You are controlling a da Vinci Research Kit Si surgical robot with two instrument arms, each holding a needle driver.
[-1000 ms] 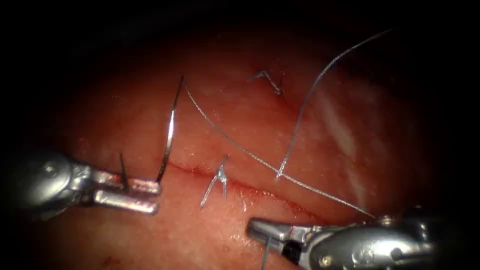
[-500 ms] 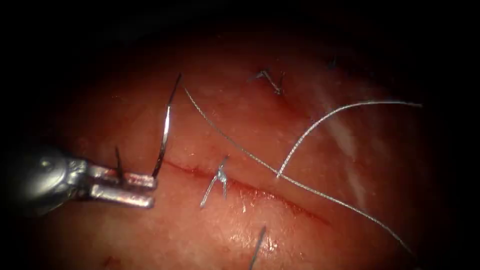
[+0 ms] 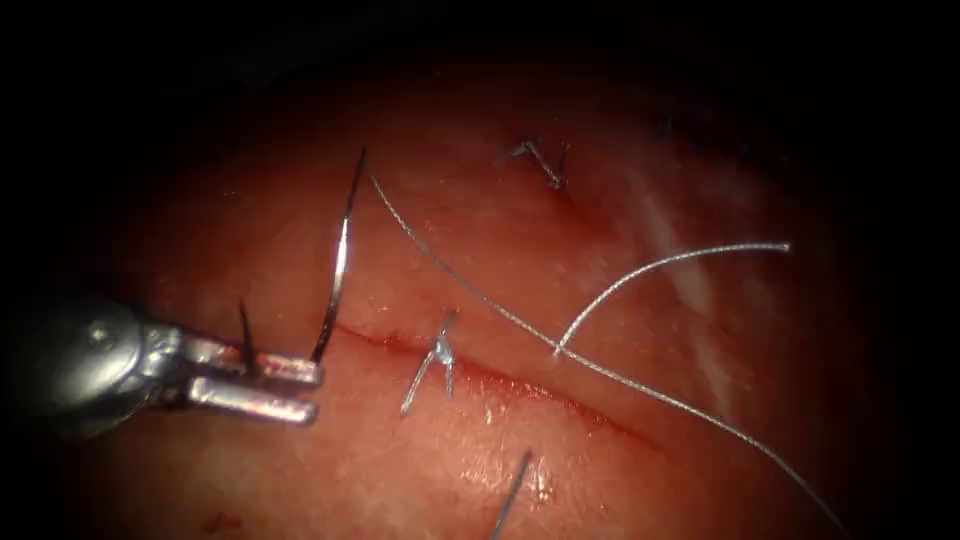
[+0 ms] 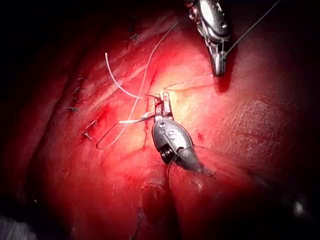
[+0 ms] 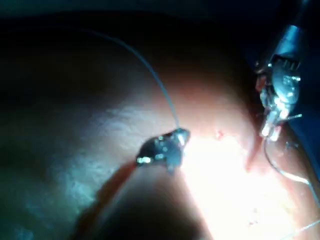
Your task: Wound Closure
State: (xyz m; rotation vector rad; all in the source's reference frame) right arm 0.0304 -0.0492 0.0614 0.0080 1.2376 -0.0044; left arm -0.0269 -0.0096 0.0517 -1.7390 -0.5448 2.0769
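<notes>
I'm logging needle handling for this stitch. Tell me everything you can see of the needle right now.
The needle is a thin, curved sliver of shiny metal, standing nearly upright above the tissue at the left end of the cut. The left end effector grips it near its lower end, with a short dark stub showing on the jaws' other side. Thread trails from its upper end, running down to the right across the tissue. It is not in the tissue.

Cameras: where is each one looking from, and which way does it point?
Endoscope view: above and in front, facing the cut in the tissue; left tool holds the needle low on its curve, clear of tissue.
Left wrist view: on the left arm, looking down its shaft at its jaws; right tool beyond.
Right wrist view: on the right arm, facing the right tool; its hold unclear.
Shared: both wrist views show both tools.
</notes>
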